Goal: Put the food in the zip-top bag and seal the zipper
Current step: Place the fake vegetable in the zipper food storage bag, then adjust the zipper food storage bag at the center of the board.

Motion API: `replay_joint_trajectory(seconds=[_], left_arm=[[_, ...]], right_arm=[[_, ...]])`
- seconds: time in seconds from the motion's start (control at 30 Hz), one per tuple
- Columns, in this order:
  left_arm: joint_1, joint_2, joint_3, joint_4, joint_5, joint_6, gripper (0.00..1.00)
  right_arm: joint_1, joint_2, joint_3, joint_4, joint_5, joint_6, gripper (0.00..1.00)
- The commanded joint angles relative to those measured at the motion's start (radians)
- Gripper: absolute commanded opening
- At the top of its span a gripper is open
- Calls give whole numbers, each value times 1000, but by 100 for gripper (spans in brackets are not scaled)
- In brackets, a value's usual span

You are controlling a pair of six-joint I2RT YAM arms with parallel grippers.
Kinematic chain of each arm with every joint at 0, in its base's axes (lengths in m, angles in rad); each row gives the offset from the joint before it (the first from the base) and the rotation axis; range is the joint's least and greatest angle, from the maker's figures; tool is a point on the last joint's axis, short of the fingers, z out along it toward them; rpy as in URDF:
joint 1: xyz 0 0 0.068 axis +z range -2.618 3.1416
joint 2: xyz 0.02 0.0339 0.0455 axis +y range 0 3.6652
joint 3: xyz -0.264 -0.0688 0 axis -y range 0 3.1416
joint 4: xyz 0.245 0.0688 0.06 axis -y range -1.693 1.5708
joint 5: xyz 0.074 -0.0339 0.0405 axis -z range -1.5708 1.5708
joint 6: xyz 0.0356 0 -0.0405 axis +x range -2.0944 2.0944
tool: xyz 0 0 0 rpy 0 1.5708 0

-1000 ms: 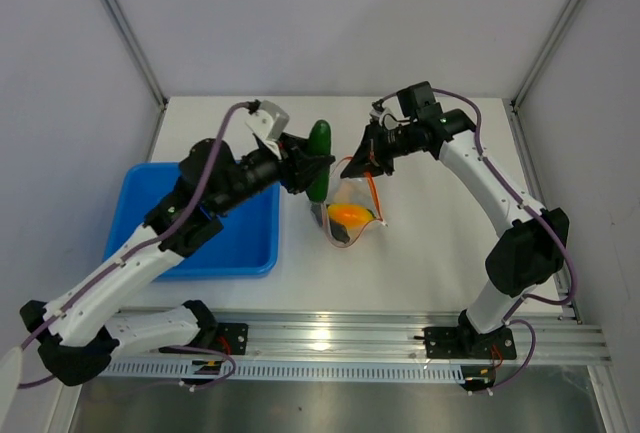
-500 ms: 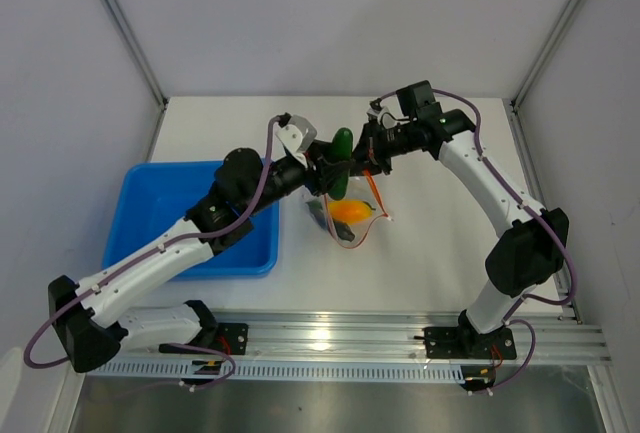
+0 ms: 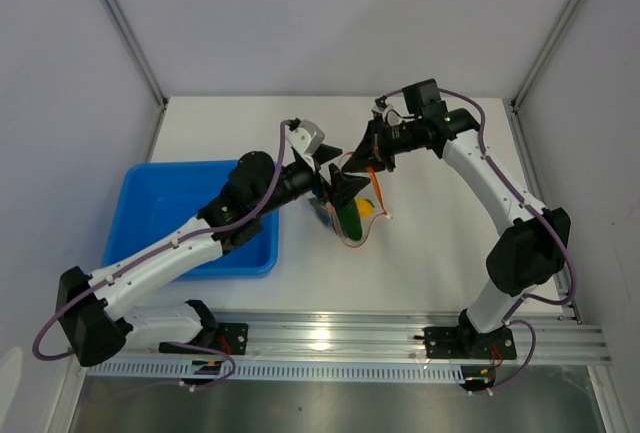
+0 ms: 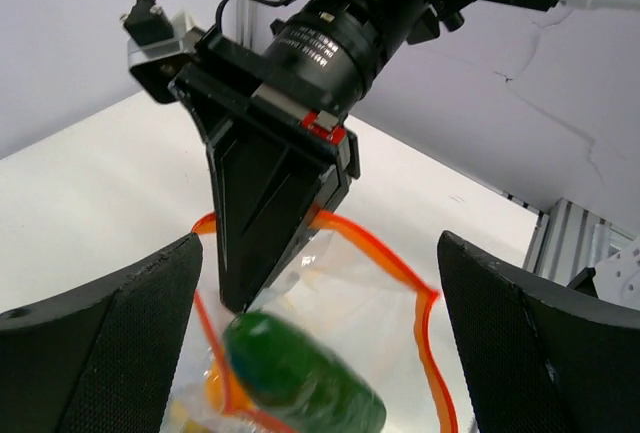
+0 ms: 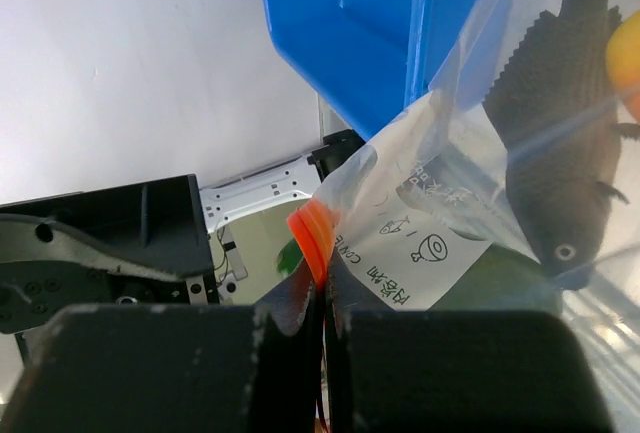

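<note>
My right gripper (image 3: 372, 160) is shut on the orange-red zipper (image 5: 314, 235) and holds the clear zip-top bag (image 3: 357, 215) up with its mouth open. Above that mouth my left gripper (image 3: 341, 182) stands open with nothing between its fingers (image 4: 110, 348). A dark green piece of food (image 4: 300, 378), blurred, lies free in the bag's mouth below those fingers, inside the zipper (image 4: 425, 318) loop. A yellow-orange piece (image 3: 367, 208) lies in the bag beside the green one (image 3: 350, 217). Through the plastic, the right wrist view shows a grey fish (image 5: 560, 153).
The blue tray (image 3: 160, 215) sits at the left of the white table (image 3: 450, 253), next to the bag; its wall (image 5: 400, 23) shows in the right wrist view. Both arms meet over the table's middle. Grey walls close in the table's sides and back.
My left gripper carried the green piece right from beside the tray to above the bag's mouth, then opened. The piece now lies loose in the bag. The right gripper kept its hold.
</note>
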Motion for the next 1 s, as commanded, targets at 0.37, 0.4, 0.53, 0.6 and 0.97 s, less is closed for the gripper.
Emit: replay_joint_trajectory(seconds=[0.37,0.4,0.53,0.6,0.97], left_arm=[[-3,-65,81,-342,-155,-24,99],[-3,-65,75,-353,-147,-40,98],[-3,-61,47,-371,-104,-72,87],[-3,-36,63,-399,-103,-89,77],[-3,42,116,-520,-77,-135,48]], right_arm=[[-32,-36,14,23,-39,-8,0],[-32,-36,14,21,-39,-6,0],[-34,-39,19,21,-35,-8,0],[-35,-39,19,21,-33,-6,0],[-35,-45,10,18,-26,-6,0]])
